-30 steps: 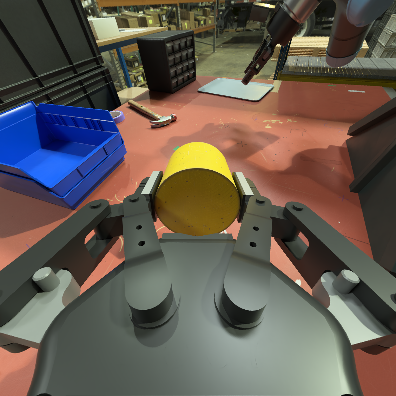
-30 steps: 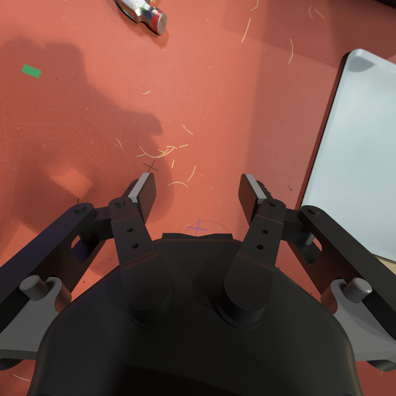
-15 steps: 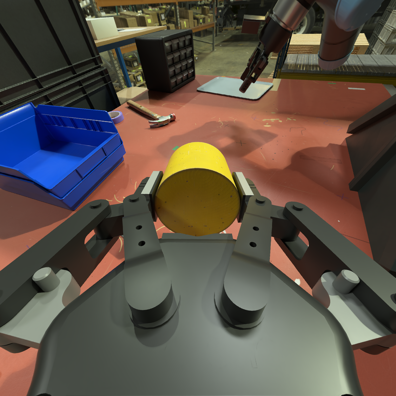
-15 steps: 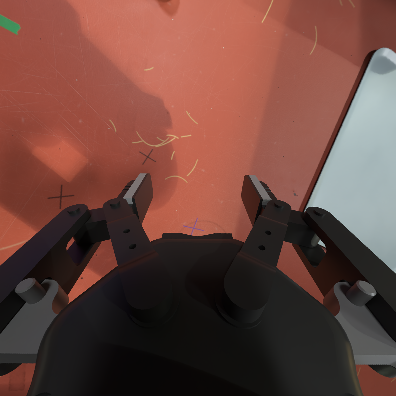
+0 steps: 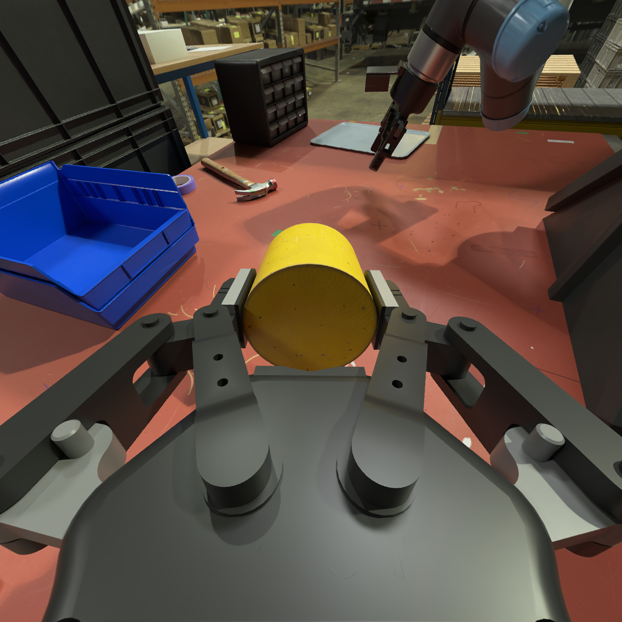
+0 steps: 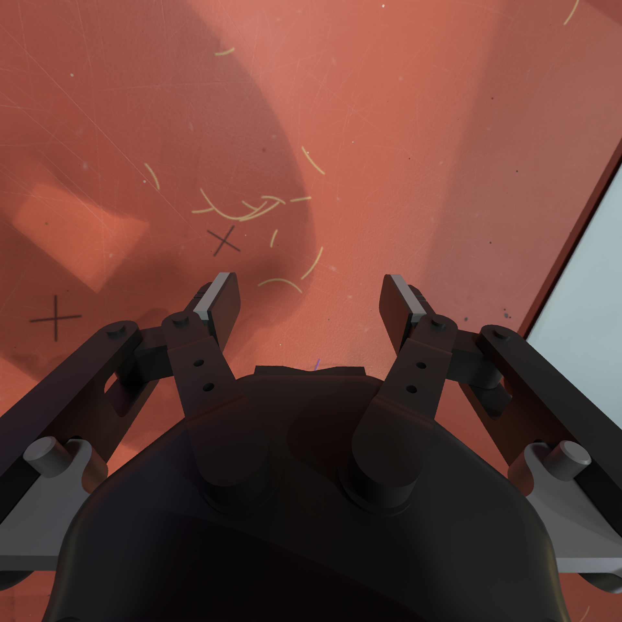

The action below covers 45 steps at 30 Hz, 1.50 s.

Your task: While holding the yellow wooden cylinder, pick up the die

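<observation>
Left wrist view: left gripper [image 5: 309, 296] clamps yellow wooden cylinder [image 5: 308, 303]

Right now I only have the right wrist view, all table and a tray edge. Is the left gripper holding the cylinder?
Observer: Yes, the left gripper is shut on the cylinder, a pad on each side.
Operator: Any die near it?
Observer: None visible. A hammer lies beyond it, between the bin and the tray.
Operator: Where's my gripper?
Observer: The right gripper hangs above the table, just in front of the tray.
</observation>
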Available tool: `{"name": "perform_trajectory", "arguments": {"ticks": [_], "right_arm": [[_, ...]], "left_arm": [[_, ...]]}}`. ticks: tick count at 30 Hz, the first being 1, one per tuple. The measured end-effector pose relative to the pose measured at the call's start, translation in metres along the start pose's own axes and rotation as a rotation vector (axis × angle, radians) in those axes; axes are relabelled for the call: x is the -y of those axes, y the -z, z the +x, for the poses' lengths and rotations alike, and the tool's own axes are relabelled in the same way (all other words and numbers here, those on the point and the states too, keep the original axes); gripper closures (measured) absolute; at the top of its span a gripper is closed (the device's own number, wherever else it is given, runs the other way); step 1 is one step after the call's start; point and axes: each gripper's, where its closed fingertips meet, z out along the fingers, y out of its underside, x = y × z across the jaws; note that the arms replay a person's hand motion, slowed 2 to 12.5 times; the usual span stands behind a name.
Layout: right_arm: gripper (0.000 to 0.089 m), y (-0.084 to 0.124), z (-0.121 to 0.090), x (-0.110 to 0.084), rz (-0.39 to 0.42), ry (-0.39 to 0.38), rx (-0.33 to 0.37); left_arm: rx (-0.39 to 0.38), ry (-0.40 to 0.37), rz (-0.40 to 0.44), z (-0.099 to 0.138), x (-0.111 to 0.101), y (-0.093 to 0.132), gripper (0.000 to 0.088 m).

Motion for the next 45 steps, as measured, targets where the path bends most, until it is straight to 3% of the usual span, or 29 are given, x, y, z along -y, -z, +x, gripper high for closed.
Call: {"name": "perform_trajectory", "arguments": {"ticks": [13, 21, 29, 34, 45], "right_arm": [[0.022, -0.022, 0.002, -0.003, -0.037, -0.006, -0.015], [0.038, -0.025, 0.003, -0.001, -0.047, -0.041, -0.014], [0.0346, -0.024, 0.009, 0.0, -0.05, -0.071, -0.056], [0.0291, -0.024, 0.008, 0.001, -0.044, -0.068, -0.049], [0.0248, -0.027, 0.007, -0.001, -0.067, -0.014, -0.049]], "left_arm": [[0.0, 0.004, -0.002, -0.002, -0.001, -0.001, 0.0331], [-0.001, 0.005, -0.006, -0.003, -0.002, -0.002, 0.0331], [-0.001, 0.004, -0.007, -0.003, -0.002, -0.002, 0.0331], [0.0, 0.005, -0.006, -0.003, -0.002, -0.001, 0.0331], [0.001, 0.004, -0.003, -0.002, -0.001, 0.0, 0.0331]]}}
